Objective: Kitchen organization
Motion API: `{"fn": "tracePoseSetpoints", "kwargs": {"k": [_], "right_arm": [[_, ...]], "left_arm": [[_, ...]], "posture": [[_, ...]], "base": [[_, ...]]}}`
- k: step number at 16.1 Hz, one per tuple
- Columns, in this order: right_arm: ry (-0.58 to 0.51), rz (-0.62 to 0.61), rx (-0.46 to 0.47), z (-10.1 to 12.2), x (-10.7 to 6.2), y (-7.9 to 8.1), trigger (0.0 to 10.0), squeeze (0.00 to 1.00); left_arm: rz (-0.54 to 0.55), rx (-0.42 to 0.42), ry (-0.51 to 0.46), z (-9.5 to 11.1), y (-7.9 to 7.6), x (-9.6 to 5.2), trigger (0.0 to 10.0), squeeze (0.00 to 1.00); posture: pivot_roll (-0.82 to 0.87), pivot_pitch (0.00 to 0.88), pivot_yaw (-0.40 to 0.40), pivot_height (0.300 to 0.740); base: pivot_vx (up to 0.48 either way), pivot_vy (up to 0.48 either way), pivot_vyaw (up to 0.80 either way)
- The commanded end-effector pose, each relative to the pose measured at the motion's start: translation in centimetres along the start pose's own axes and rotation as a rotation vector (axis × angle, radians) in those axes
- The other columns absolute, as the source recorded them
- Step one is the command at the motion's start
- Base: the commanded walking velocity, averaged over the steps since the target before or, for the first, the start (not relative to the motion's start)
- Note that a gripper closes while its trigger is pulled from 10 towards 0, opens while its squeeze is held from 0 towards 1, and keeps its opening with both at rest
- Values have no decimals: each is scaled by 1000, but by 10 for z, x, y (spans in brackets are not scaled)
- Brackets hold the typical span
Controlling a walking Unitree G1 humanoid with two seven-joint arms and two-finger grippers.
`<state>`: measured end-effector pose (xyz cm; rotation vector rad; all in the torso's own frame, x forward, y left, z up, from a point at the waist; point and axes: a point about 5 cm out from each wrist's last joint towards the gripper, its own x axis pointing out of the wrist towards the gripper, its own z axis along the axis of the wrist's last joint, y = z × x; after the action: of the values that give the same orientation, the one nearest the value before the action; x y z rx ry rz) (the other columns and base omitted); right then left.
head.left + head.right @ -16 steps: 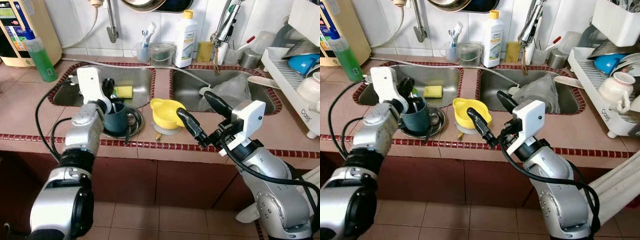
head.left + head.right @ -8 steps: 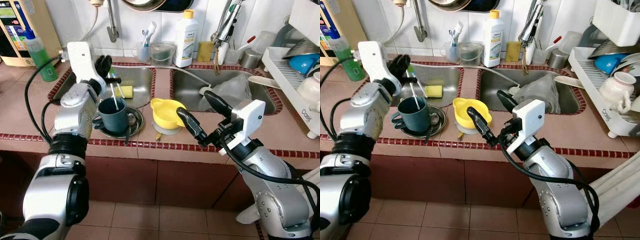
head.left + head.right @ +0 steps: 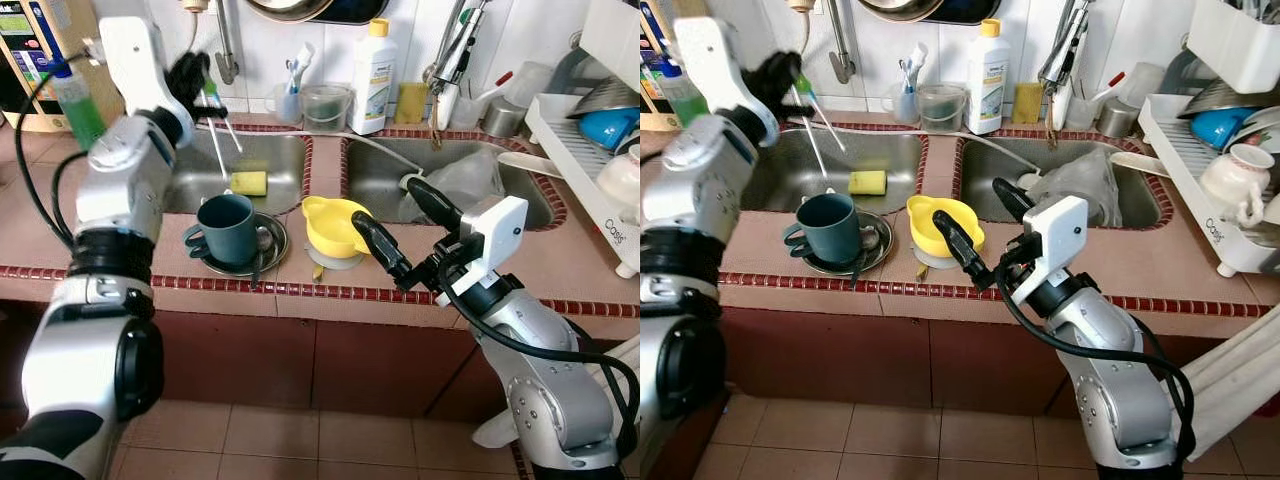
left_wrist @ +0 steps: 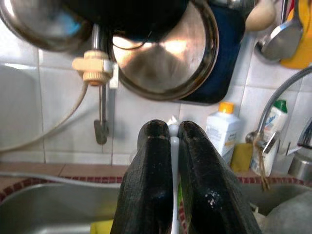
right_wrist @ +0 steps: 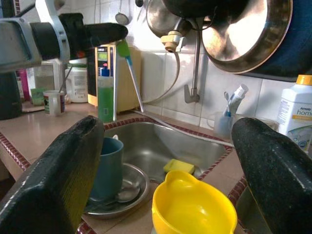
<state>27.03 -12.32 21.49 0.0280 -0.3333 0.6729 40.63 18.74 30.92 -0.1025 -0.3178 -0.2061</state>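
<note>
While right tool (image 3: 394, 232) hovers spread wide over the worktop (image 3: 330, 295) front edge, yellow cup (image 3: 333, 224) sits just beyond its fingers. Dark teal mug (image 3: 225, 227) stands on a metal saucer (image 3: 270, 245) left of that. Further back, above the left sink (image 3: 270, 160), left tool (image 3: 205, 85) is raised, clamped on thin white utensils (image 3: 222, 150) that hang down toward the mug, clear of it.

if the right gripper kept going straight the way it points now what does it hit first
Most likely the tiled wall behind the left sink, passing above the yellow funnel, which sits low between the open jaws of the right gripper, just ahead. Past the funnel lie the green mug and the left sink. Depth is uncertain.
</note>
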Motion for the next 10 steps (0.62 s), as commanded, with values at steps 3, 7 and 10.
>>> {"fn": "tracePoseSetpoints", "kwargs": {"k": [3,7,10], "right_arm": [[-49,-21,9,6,4,-1,10000,0],[-108,-73,15,14,3,-3,10000,0],[-124,-103,11,18,2,-7,10000,0]], "left_arm": [[-31,17,-68,6,-1,1,10000,0],[-19,58,-99,-14,3,-9,10000,0],[-20,51,-95,-19,7,-13,10000,0]], "posture": [[-60,0,36,740],[-65,4,39,740],[-66,16,37,740]], "base": [[0,0,0],[0,0,0],[0,0,0]]}}
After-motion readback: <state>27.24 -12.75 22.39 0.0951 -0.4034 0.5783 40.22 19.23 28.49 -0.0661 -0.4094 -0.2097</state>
